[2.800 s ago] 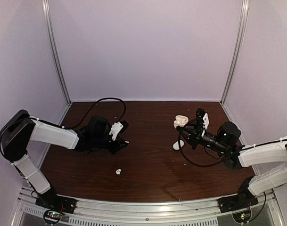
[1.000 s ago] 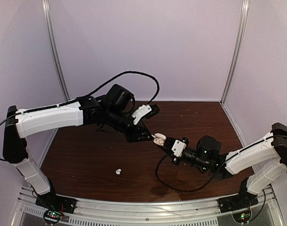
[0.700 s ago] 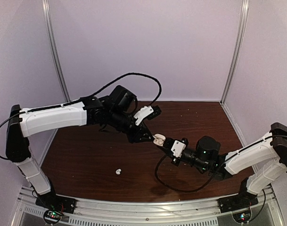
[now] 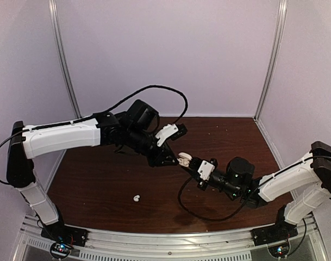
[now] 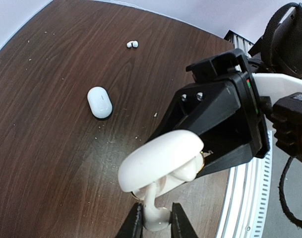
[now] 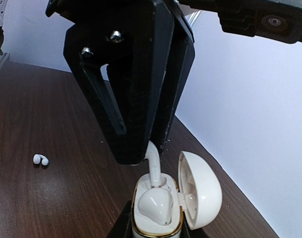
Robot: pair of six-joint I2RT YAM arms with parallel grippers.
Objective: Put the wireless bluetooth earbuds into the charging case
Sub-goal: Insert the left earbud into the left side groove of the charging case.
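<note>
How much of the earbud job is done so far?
Done: one glossy white earbud sits in the open white charging case held by the right gripper. In hand: the left gripper holds a second earbud by its head at the case. Left: one more earbud lies on the brown table.

Earbud (image 6: 152, 166) above open case (image 6: 200, 191), loose earbud (image 4: 136, 198) near-left on table (image 4: 100, 185)

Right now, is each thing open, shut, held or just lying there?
open charging case: lid up, held off the table by the right fingers.
seated earbud: sitting in that case.
held earbud: pinched by the left fingers, tip reaching into the case.
loose earbud: one, lying on the table.
second case: shut, lying on the table.
</note>
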